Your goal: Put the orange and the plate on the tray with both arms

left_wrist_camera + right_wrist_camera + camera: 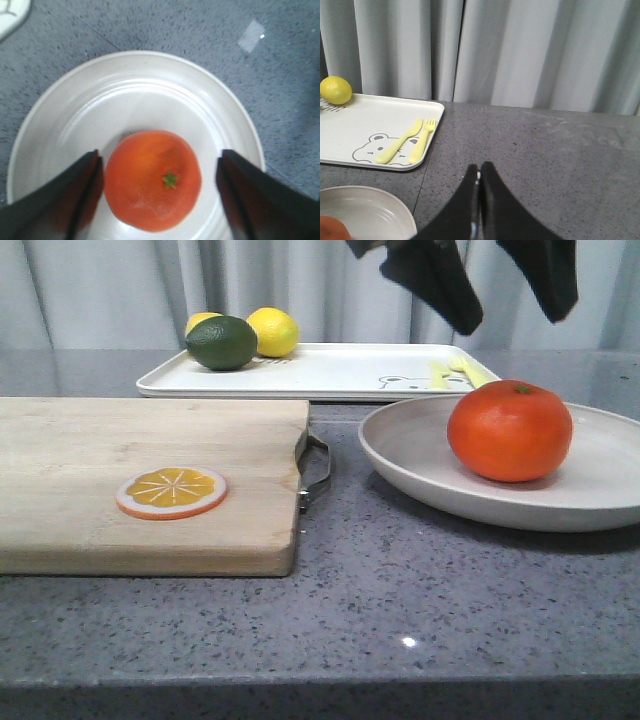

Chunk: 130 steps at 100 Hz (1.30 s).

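Orange [152, 179] — resting in the plate [420, 472] on the countertop, near the tray [330, 370]. Left gripper [159, 187] hangs above, fingers spread either side, drawing away empty after letting go of the orange. Right gripper [480, 200] — fingers pressed together, holding nothing.

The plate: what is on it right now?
Only the orange sits on the plate, stem up. The plate surface directly beneath the orange is covered and cannot be seen.
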Each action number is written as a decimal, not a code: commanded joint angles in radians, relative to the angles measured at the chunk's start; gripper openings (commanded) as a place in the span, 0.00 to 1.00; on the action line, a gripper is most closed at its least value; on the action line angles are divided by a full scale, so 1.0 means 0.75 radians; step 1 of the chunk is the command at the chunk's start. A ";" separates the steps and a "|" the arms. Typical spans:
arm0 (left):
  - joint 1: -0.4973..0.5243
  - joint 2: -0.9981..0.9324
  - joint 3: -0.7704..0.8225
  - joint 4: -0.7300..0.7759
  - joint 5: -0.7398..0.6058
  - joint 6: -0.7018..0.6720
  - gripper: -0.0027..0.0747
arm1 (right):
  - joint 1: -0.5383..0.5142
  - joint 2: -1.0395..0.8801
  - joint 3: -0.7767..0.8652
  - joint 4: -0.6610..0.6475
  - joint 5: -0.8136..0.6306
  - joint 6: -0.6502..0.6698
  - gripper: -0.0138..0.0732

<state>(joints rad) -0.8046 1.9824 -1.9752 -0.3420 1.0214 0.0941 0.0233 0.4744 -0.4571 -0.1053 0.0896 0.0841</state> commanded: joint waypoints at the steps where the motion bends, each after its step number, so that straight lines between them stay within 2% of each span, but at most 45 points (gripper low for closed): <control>1: 0.002 -0.149 -0.025 -0.027 -0.047 0.005 0.38 | -0.005 0.012 -0.047 -0.005 -0.107 -0.007 0.08; 6: 0.002 -0.187 0.002 -0.027 -0.050 0.009 0.27 | -0.005 0.012 -0.047 -0.005 -0.107 -0.007 0.08; 23: 0.002 -0.305 0.144 -0.019 -0.127 0.026 0.01 | -0.005 0.012 -0.047 -0.005 -0.107 -0.007 0.08; 76: 0.002 -0.921 0.873 -0.011 -0.636 0.029 0.01 | -0.005 0.012 -0.047 -0.005 -0.107 -0.007 0.08; 103: 0.002 -1.267 1.255 -0.006 -0.796 0.038 0.01 | -0.005 0.012 -0.047 -0.005 -0.107 -0.007 0.08; 130: 0.002 -1.579 1.636 -0.025 -1.039 0.038 0.01 | -0.005 0.012 -0.047 -0.005 -0.107 -0.007 0.08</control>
<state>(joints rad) -0.8046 0.8702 -0.7947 -0.3364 0.3842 0.1189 0.0233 0.4744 -0.4571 -0.1053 0.0896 0.0841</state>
